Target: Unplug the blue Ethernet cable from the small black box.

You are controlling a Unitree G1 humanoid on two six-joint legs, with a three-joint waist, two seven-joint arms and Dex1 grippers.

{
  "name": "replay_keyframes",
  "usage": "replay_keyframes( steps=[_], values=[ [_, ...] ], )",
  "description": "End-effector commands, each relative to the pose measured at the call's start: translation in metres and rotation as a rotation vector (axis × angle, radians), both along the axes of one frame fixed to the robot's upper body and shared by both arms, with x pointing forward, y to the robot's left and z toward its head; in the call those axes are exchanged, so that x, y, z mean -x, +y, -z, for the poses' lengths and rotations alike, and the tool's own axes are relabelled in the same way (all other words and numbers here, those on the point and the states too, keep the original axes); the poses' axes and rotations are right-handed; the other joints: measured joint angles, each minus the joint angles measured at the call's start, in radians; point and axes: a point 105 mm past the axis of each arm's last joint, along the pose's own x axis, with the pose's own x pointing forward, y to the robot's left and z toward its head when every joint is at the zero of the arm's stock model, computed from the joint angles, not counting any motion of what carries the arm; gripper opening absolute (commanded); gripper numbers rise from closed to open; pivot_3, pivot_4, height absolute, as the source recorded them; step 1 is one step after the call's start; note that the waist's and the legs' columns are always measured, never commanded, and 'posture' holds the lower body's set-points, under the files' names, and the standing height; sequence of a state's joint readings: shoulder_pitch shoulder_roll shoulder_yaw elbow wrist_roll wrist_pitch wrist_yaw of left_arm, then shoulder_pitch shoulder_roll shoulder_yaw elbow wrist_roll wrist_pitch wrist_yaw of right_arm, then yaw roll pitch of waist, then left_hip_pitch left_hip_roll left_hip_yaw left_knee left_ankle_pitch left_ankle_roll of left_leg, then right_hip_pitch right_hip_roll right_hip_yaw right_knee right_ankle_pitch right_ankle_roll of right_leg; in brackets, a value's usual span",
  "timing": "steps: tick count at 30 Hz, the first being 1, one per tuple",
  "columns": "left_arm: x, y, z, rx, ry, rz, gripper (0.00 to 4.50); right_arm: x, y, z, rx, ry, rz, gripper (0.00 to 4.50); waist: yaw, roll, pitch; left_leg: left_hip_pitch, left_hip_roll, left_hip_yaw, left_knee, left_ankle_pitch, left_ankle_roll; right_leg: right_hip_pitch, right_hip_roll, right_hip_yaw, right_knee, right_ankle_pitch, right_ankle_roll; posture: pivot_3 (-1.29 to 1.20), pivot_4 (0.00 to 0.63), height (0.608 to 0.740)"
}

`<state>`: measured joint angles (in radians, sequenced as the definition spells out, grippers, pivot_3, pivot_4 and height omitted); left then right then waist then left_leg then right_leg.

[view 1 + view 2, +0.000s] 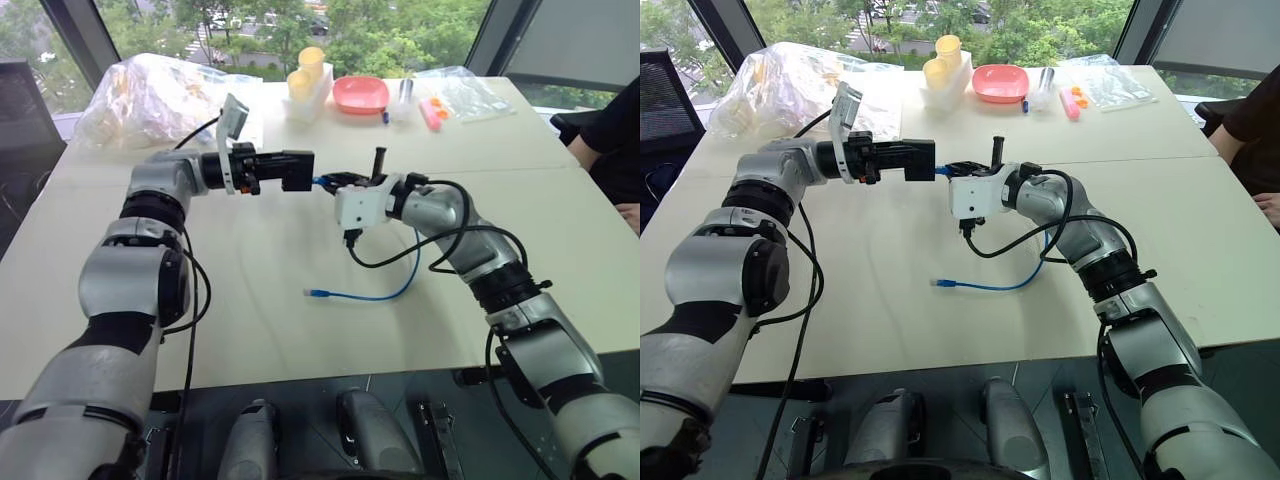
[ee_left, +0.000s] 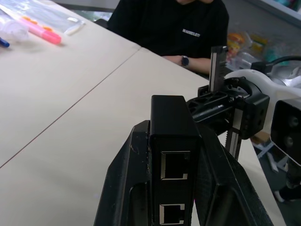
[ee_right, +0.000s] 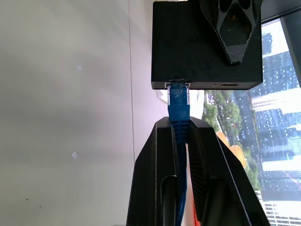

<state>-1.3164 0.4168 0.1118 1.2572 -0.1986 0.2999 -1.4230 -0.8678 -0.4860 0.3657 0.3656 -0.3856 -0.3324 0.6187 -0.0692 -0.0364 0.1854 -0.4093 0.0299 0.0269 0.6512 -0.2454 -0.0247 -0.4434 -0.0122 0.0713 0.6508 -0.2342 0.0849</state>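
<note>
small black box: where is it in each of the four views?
Left eye view: small black box above centre, clamped in the left gripper.
Right eye view: box upper middle, left of the white wrist.
Left wrist view: box at centre between the fingers, two ports facing the camera.
Right wrist view: box at top.
Shared landmark: the blue Ethernet cable plugged into it, the right gripper around the cord.
</note>
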Motion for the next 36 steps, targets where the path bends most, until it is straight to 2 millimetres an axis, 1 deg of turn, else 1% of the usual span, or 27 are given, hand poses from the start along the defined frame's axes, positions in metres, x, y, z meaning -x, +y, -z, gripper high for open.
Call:
replay_keyframes(
  steps=[1, 2, 3, 4, 5, 6, 7, 8, 9, 10, 12, 14, 15, 18, 21, 23, 36],
  values=[
    [0.002, 0.004, -0.015, -0.002, -0.046, 0.016, 0.52, 0.005, -0.018, -0.017, -0.093, 0.093, 0.026, 2.29, 0.001, 0.000, 0.000, 0.000, 0.000, 0.000, 0.000, 0.000, 0.000, 0.000, 0.000, 0.000, 0.000, 0.000, 0.000, 0.00, 0.150, 0.740],
    [0.004, 0.006, -0.015, -0.003, -0.042, 0.034, 0.52, 0.004, -0.029, -0.019, -0.132, 0.135, 0.063, 2.75, 0.002, 0.000, 0.000, 0.000, 0.000, 0.000, 0.000, 0.000, 0.000, 0.000, 0.000, 0.000, 0.000, 0.000, 0.000, 0.00, 0.150, 0.740],
    [0.008, 0.007, -0.016, 0.004, -0.030, 0.063, 0.52, 0.006, -0.039, -0.019, -0.190, 0.214, 0.090, 3.37, 0.005, 0.000, 0.000, 0.000, 0.000, 0.000, 0.000, 0.000, 0.000, 0.000, 0.000, 0.000, 0.000, 0.000, 0.000, 0.00, 0.150, 0.740],
    [0.014, 0.008, -0.019, 0.022, -0.012, 0.110, 0.52, 0.010, -0.045, -0.022, -0.273, 0.316, 0.091, 3.79, 0.007, 0.000, 0.000, -0.001, 0.000, -0.001, 0.000, 0.000, 0.000, 0.000, 0.000, 0.000, 0.000, 0.000, 0.000, 0.00, 0.150, 0.740],
    [0.019, 0.009, -0.023, 0.035, -0.006, 0.147, 0.52, 0.015, -0.047, -0.028, -0.388, 0.433, 0.069, 4.35, 0.007, 0.000, 0.000, -0.001, 0.000, -0.001, 0.000, 0.000, 0.000, 0.000, 0.000, 0.000, 0.000, 0.000, 0.000, 0.00, 0.150, 0.740],
    [0.022, 0.010, -0.026, 0.044, -0.005, 0.171, 0.52, 0.022, -0.043, -0.042, -0.561, 0.567, 0.012, 4.43, 0.006, 0.000, 0.000, -0.001, 0.000, 0.000, 0.000, 0.000, 0.000, 0.000, 0.000, 0.000, -0.001, 0.000, 0.000, 0.00, 0.150, 0.740],
    [0.024, 0.011, -0.029, 0.056, -0.003, 0.181, 0.52, 0.027, -0.042, -0.062, -0.734, 0.688, -0.070, 4.43, 0.002, 0.000, 0.000, -0.001, 0.000, -0.001, 0.000, 0.000, 0.000, 0.000, 0.000, 0.000, 0.000, 0.000, 0.000, 0.00, 0.150, 0.740],
    [0.026, 0.012, -0.032, 0.063, -0.004, 0.186, 0.52, 0.033, -0.041, -0.072, -0.796, 0.774, -0.129, 4.43, 0.000, 0.000, 0.000, 0.000, 0.001, -0.001, 0.000, 0.000, 0.000, 0.000, 0.000, 0.000, 0.000, 0.000, 0.000, 0.00, 0.150, 0.740],
    [0.027, 0.014, -0.034, 0.068, -0.006, 0.190, 0.52, 0.038, -0.040, -0.077, -0.808, 0.829, -0.165, 4.43, 0.000, 0.001, 0.000, 0.000, 0.002, -0.002, 0.000, 0.000, 0.000, 0.000, 0.000, 0.000, 0.001, 0.000, 0.000, 0.00, 0.150, 0.740],
    [0.029, 0.015, -0.036, 0.074, -0.006, 0.194, 0.52, 0.041, -0.039, -0.078, -0.795, 0.853, -0.182, 4.43, 0.000, 0.001, 0.000, 0.001, 0.002, -0.003, 0.000, 0.000, 0.000, 0.000, 0.000, 0.000, 0.003, 0.000, -0.001, 0.00, 0.150, 0.740],
    [0.032, 0.017, -0.042, 0.093, -0.008, 0.209, 0.52, 0.042, -0.036, -0.081, -0.849, 0.950, -0.209, 4.43, 0.000, 0.001, 0.000, 0.001, 0.002, -0.003, 0.001, 0.000, 0.000, 0.000, 0.001, -0.002, 0.004, 0.000, -0.001, 0.00, 0.150, 0.740],
    [0.036, 0.017, -0.051, 0.125, -0.003, 0.229, 0.52, 0.034, -0.033, -0.084, -0.962, 1.046, -0.207, 4.43, -0.001, 0.000, 0.000, 0.002, 0.002, -0.003, 0.000, 0.000, 0.000, 0.001, 0.001, -0.002, 0.004, 0.000, -0.001, 0.00, 0.150, 0.740],
    [0.037, 0.016, -0.053, 0.121, -0.010, 0.239, 0.52, 0.032, -0.030, -0.083, -0.993, 1.093, -0.218, 4.43, 0.000, 0.001, 0.000, 0.002, 0.002, -0.003, 0.001, 0.000, 0.000, 0.001, 0.001, -0.002, 0.004, 0.000, -0.001, 0.00, 0.150, 0.740],
    [0.041, 0.014, -0.057, 0.113, -0.028, 0.260, 0.52, 0.038, -0.018, -0.075, -0.979, 1.176, -0.256, 4.43, 0.004, 0.001, 0.000, 0.001, 0.002, -0.002, 0.001, 0.000, 0.000, 0.000, 0.001, -0.002, 0.003, 0.000, -0.001, 0.00, 0.150, 0.740],
    [0.044, 0.013, -0.061, 0.114, -0.043, 0.277, 0.52, 0.037, -0.007, -0.064, -0.940, 1.196, -0.246, 4.43, 0.006, 0.001, 0.000, -0.001, 0.001, -0.002, 0.001, 0.000, 0.000, 0.000, 0.000, -0.002, 0.002, 0.000, 0.000, 0.00, 0.150, 0.740],
    [0.046, 0.013, -0.062, 0.108, -0.050, 0.289, 0.52, 0.035, -0.004, -0.061, -0.924, 1.193, -0.239, 4.43, 0.004, 0.001, 0.000, -0.002, 0.001, -0.002, 0.001, 0.000, 0.000, 0.000, 0.000, -0.002, 0.000, 0.000, 0.000, 0.00, 0.150, 0.740],
    [0.048, 0.013, -0.059, 0.074, -0.061, 0.295, 0.52, 0.030, -0.001, -0.056, -0.856, 1.168, -0.220, 4.43, 0.000, 0.001, 0.000, -0.001, 0.001, -0.002, 0.001, 0.000, 0.001, 0.000, 0.001, -0.002, 0.001, 0.000, 0.000, 0.00, 0.150, 0.740]
  ],
)
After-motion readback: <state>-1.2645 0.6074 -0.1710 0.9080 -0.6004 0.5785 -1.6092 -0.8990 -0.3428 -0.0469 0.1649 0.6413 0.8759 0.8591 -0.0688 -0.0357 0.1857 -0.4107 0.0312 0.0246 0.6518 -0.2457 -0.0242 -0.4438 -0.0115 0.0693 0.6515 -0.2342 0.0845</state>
